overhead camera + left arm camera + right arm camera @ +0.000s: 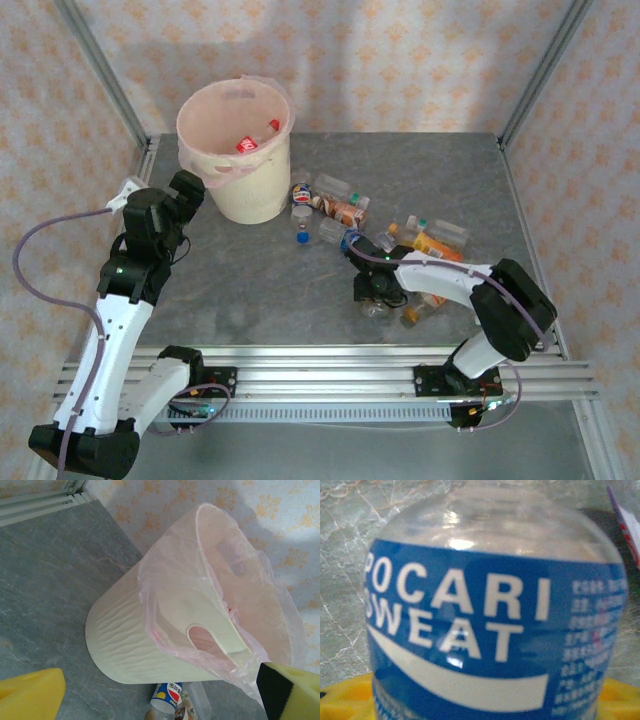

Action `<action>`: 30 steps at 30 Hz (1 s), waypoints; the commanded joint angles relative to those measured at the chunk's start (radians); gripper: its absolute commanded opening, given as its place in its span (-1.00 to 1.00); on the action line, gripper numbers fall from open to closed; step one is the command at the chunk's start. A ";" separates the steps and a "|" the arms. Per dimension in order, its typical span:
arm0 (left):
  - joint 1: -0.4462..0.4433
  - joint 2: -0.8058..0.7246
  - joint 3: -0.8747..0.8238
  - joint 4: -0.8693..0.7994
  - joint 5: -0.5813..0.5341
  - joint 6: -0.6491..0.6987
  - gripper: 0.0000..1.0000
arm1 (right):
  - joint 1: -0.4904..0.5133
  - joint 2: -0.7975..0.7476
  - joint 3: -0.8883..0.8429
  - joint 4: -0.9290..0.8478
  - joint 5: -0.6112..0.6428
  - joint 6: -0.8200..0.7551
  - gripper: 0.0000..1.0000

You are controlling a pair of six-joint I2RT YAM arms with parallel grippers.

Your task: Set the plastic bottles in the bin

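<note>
The cream bin [250, 195] with its pink liner stands at the back left, and a red-labelled bottle [247, 145] lies inside it. My left gripper [185, 195] hovers just left of the bin, open and empty, its yellow pads [30, 695] wide apart. In the left wrist view the bin [130, 640] fills the middle, with a Pepsi bottle [167, 695] behind its base. Several plastic bottles [340, 208] lie scattered right of the bin. My right gripper [372, 288] is down among them. A blue-labelled Pocari Sweat bottle [485, 630] sits between its yellow pads [342, 700], which lie against both sides.
More bottles [435, 242] with orange and white labels lie beside my right arm at the centre right. A loose blue-capped bottle [302, 237] lies just right of the bin. Aluminium frame posts rise at the back corners, and rails [330, 380] run along the near edge.
</note>
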 commanded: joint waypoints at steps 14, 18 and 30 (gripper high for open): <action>-0.047 -0.003 0.037 0.093 0.149 0.097 1.00 | 0.032 -0.323 0.023 -0.079 0.087 -0.081 -0.19; -0.109 0.040 0.095 0.099 0.210 0.158 1.00 | 0.033 -0.448 0.025 0.019 0.091 -0.153 -0.19; -0.371 0.322 0.353 0.099 0.581 0.396 1.00 | 0.036 -0.605 -0.016 0.460 -0.112 -0.337 -0.17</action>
